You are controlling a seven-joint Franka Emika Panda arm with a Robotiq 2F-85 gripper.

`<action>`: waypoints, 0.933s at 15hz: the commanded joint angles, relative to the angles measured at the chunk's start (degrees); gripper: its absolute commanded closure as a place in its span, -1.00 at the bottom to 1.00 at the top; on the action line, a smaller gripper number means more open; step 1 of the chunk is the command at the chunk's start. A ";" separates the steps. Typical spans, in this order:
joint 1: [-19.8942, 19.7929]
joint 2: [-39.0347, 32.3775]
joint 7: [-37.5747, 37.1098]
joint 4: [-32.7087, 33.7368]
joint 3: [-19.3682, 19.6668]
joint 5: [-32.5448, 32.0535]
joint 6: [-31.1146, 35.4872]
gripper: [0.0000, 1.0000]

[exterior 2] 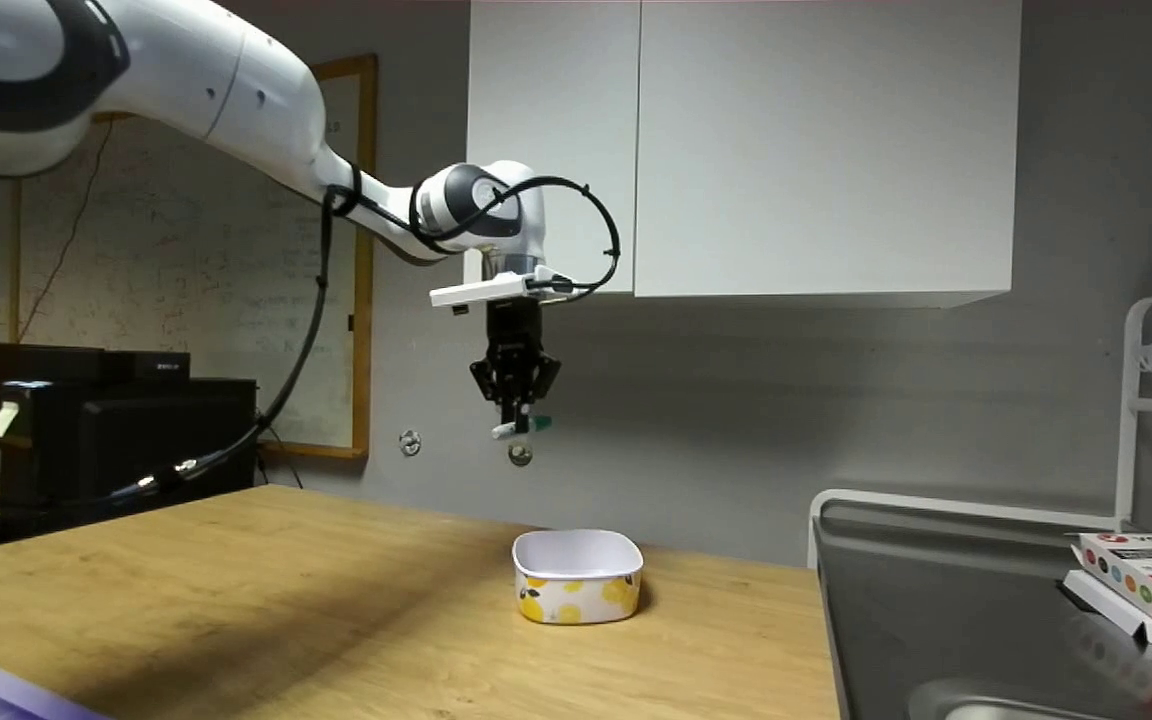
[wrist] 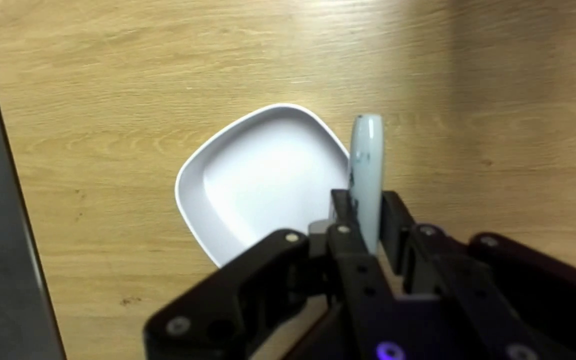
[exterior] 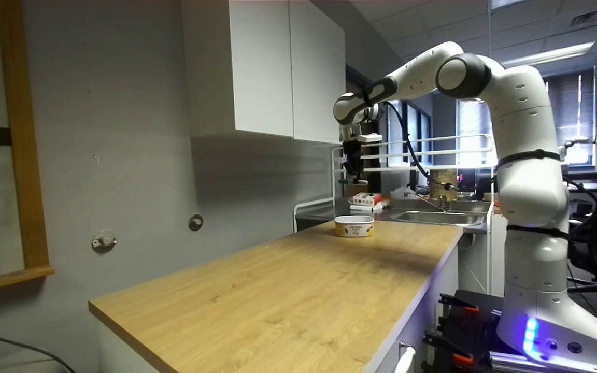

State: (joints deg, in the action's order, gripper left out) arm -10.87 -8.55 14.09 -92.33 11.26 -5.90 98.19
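My gripper [wrist: 366, 205] is shut on a white marker [wrist: 368, 150], which lies roughly level between the black fingers. A green end of the marker [exterior 2: 542, 423] sticks out on the far side of the jaws in an exterior view. The gripper points straight down and hangs well above the counter. Below it stands a square white bowl [exterior 2: 578, 602] with a yellow lemon pattern outside, and nothing shows inside the visible part of it. From the wrist, the bowl [wrist: 263, 185] lies to the left of the marker, its near right part hidden by the fingers.
The wooden counter [exterior: 257, 290] meets a dark metal sink top [exterior 2: 921, 600] by the bowl. A red and white box [exterior 2: 1151, 580] lies there, beside a white rack [exterior: 333, 176]. White wall cabinets [exterior 2: 816, 150] hang behind the arm. A sink basin [exterior: 436, 217] lies farther along.
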 commanded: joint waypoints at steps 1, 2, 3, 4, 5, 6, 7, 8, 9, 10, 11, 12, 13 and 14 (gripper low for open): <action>-0.64 -8.69 -6.99 8.89 -0.69 4.37 -4.48 0.81; -0.75 -10.18 -8.09 9.56 -0.95 5.75 -4.80 0.81; -0.86 -11.75 -9.24 10.26 -1.19 6.93 -5.01 0.81; -0.97 -12.98 -10.06 10.78 -1.37 7.92 -5.21 0.81; -1.12 -14.30 -10.89 11.06 -1.50 8.84 -5.06 0.81; -1.21 -15.38 -11.68 11.35 -1.54 9.42 -4.90 0.81; -1.38 -16.26 -12.17 11.55 -1.57 10.07 -4.78 0.81; -1.55 -17.09 -12.67 11.70 -1.55 10.50 -4.60 0.82; -1.80 -17.68 -13.00 11.64 -1.46 10.82 -4.36 0.82; -2.08 -18.28 -13.39 11.61 -1.37 11.07 -4.20 0.82; -2.44 -18.85 -13.64 11.51 -1.29 11.39 -3.97 0.82; -2.81 -19.21 -13.83 11.41 -1.25 11.68 -3.97 0.82; -3.24 -19.73 -13.95 11.36 -1.25 12.06 -3.76 0.82; -3.63 -20.04 -13.94 11.38 -1.25 12.32 -3.81 0.82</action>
State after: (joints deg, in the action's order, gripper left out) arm -12.87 -26.60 1.60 -82.97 10.61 4.76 95.27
